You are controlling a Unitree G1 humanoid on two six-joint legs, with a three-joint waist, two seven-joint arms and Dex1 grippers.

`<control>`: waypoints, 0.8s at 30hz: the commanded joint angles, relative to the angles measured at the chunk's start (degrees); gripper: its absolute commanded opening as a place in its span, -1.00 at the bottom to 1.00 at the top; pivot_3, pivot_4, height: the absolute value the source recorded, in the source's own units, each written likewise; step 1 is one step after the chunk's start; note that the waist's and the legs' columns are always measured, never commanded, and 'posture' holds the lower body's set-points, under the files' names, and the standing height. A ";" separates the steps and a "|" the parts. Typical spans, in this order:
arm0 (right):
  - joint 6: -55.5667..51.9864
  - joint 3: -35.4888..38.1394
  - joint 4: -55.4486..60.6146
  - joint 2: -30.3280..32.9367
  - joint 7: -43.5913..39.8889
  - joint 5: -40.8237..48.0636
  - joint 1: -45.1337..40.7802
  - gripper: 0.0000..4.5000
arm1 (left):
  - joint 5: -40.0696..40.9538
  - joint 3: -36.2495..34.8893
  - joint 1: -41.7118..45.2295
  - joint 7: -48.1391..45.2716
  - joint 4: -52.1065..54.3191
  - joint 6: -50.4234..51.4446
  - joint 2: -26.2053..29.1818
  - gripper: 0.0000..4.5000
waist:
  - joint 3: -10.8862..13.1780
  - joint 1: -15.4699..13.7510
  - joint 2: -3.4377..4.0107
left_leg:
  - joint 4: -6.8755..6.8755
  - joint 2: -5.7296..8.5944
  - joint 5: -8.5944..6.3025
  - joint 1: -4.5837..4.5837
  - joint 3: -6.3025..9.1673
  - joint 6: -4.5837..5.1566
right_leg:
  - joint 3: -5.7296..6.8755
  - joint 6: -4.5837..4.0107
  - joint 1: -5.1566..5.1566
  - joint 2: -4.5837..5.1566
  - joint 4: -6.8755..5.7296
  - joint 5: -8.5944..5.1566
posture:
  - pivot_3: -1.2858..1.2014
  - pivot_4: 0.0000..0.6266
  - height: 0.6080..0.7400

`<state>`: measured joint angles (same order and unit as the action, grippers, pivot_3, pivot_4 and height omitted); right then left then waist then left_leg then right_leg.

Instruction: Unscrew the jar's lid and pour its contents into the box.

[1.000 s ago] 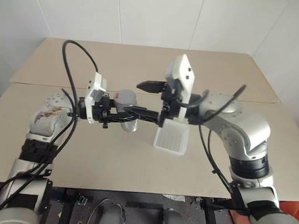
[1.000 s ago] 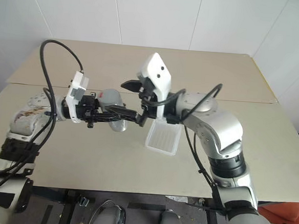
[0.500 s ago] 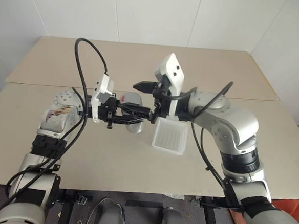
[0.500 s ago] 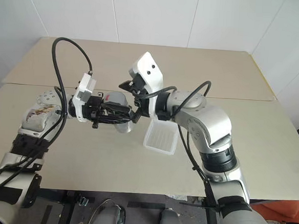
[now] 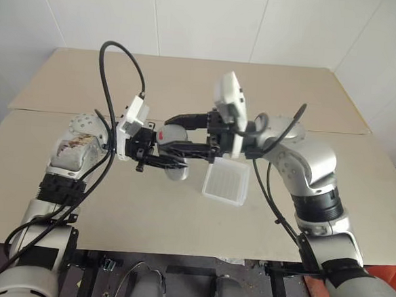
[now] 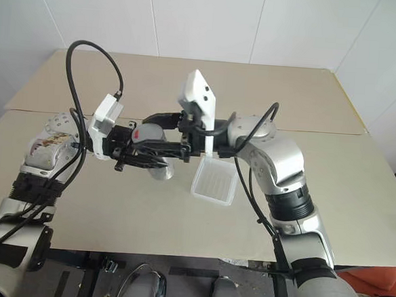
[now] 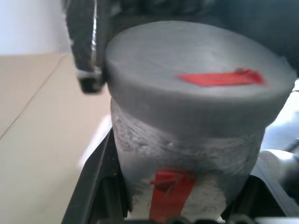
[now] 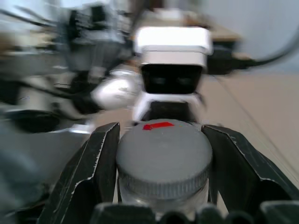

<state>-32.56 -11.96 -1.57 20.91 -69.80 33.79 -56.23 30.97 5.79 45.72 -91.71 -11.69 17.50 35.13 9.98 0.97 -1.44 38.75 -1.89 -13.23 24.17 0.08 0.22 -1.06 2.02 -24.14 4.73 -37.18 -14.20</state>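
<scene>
Held above the surface (image 5: 112, 204), the jar (image 7: 182, 163) is clenched in the left gripper's (image 5: 173, 162) jaws, its long axis running into the right gripper's (image 8: 163, 177) jaws, clamped on the lid (image 8: 163, 156), the box (image 5: 225, 182) just beyond below.

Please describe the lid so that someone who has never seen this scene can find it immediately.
Above the beige table, the two hands meet over its middle. The left hand holds a grey jar; the lid is its round grey cap with a small red mark, clamped by the right hand.
</scene>
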 commanded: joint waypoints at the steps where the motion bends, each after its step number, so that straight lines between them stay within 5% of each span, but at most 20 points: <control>1: 8.98 -0.45 -10.12 0.58 -18.82 0.88 -4.99 0.23 | 6.91 -0.48 1.88 -0.79 2.02 0.80 3.56 -0.14 | 0.00 0.04 0.00 | 0.02 -0.02 0.00 -0.01 0.00 0.00 | 0.00 0.00 -0.01 -0.02 -0.02 0.00 | 0.03 -0.52 1.00; 9: 19.32 -7.77 -28.82 -1.41 -22.70 1.50 -14.21 0.23 | 9.41 2.89 1.37 -0.79 4.56 -0.96 6.06 -0.14 | 0.03 1.17 0.04 | 0.00 -0.23 0.00 -0.05 0.02 0.00 | -0.07 -0.04 -0.08 -0.26 -0.08 0.02 | 0.03 -0.52 1.00; 12: 18.75 -4.12 -29.34 -2.11 -20.76 0.04 -13.81 0.63 | 8.26 1.68 0.39 -0.79 3.83 -0.45 6.39 -0.14 | 0.03 1.07 0.04 | 0.03 -0.22 0.00 -0.02 0.02 0.00 | -0.07 -0.04 -0.07 -0.25 -0.17 0.02 | 0.03 -0.52 1.00; 15: 17.55 -0.63 -23.57 -0.16 -16.52 -0.19 -10.41 0.98 | 7.06 -0.31 -0.81 -0.02 2.65 0.82 6.44 -0.14 | 0.04 0.65 0.05 | 0.06 -0.21 0.00 0.00 0.03 -0.01 | -0.06 -0.04 -0.10 -0.24 -0.42 0.02 | 0.03 -0.52 1.00; 24: -0.65 5.69 6.89 4.07 9.64 -0.03 1.05 0.98 | 0.89 -3.83 -3.81 7.87 -1.15 0.15 6.14 -0.14 | 0.04 0.12 0.06 | 0.07 -0.23 0.00 -0.01 0.04 -0.01 | -0.07 -0.05 -0.18 -0.27 -0.57 0.02 | 0.03 -0.52 1.00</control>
<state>-29.50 -7.96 -1.03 25.18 -65.17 32.83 -54.98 32.81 4.21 41.53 -86.01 -12.67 18.65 41.52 10.02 1.09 -1.39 38.82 -2.12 -13.23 24.15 0.12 0.22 -1.13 1.98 -24.31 4.47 -37.78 -14.18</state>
